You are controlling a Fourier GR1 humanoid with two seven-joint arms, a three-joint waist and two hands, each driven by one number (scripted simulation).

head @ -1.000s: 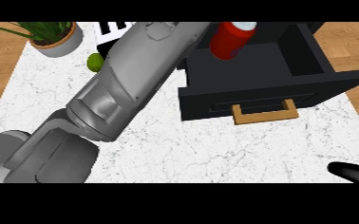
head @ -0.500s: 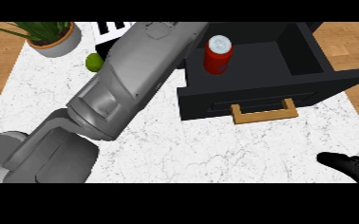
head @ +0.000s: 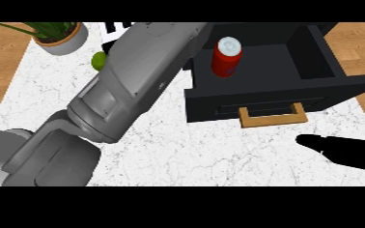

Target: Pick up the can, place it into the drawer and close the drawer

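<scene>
The red can with a silver top stands upright inside the open black drawer, near its left side. My left forearm runs from the lower left up to the drawer's back left corner. Its hand is cut off at the top and does not show. My right hand comes in at the lower right with straight fingers pointing left. It lies open just below and right of the drawer's wooden handle and touches nothing.
A potted plant stands at the back left of the white marble counter. A green fruit lies beside my left forearm. Wooden floor shows past the counter's left and right edges.
The can went from tilted at the drawer's back left edge to upright and lower inside the drawer. My right hand has slid up and left into view.
</scene>
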